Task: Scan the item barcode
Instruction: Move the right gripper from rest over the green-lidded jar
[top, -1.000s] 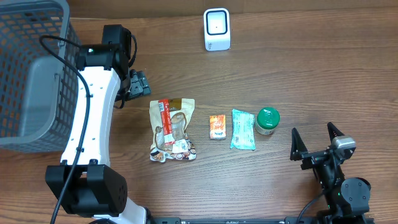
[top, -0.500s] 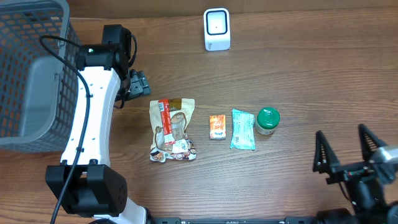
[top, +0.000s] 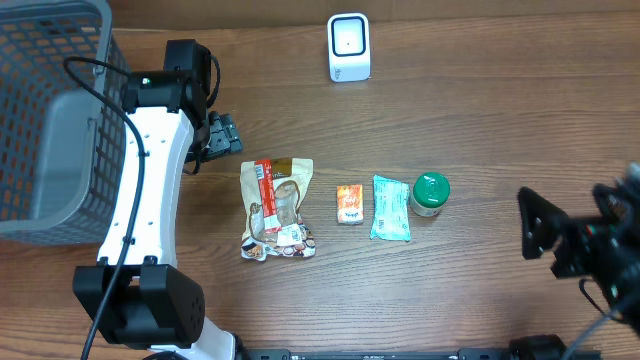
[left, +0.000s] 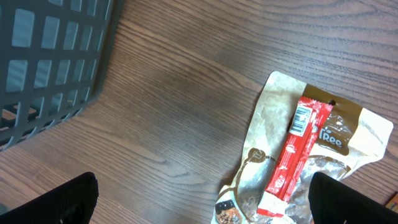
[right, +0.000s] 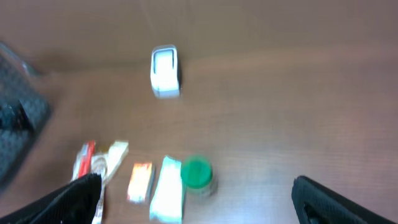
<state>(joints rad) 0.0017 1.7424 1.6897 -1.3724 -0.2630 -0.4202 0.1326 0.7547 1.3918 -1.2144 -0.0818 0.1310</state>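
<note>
Several items lie in a row on the wooden table: a brown snack pouch (top: 277, 208) with a red bar on it, a small orange packet (top: 348, 203), a teal sachet (top: 391, 207) and a green-lidded jar (top: 430, 193). The white barcode scanner (top: 349, 47) stands at the far side. My left gripper (top: 222, 135) hangs open, up and left of the pouch (left: 298, 155), holding nothing. My right gripper (top: 578, 228) is open and empty at the right, apart from the jar. Its blurred wrist view shows the scanner (right: 165, 71), jar (right: 198, 174) and sachet (right: 166, 190) between the open fingertips.
A grey mesh basket (top: 50, 110) fills the far left, and its wall (left: 56, 56) shows close to my left gripper. The left arm (top: 150, 170) stretches along the basket's right side. Bare wood lies between the row of items and the scanner.
My right gripper has risen and shifted right, growing larger in the overhead view. The left arm and the items have not moved.
</note>
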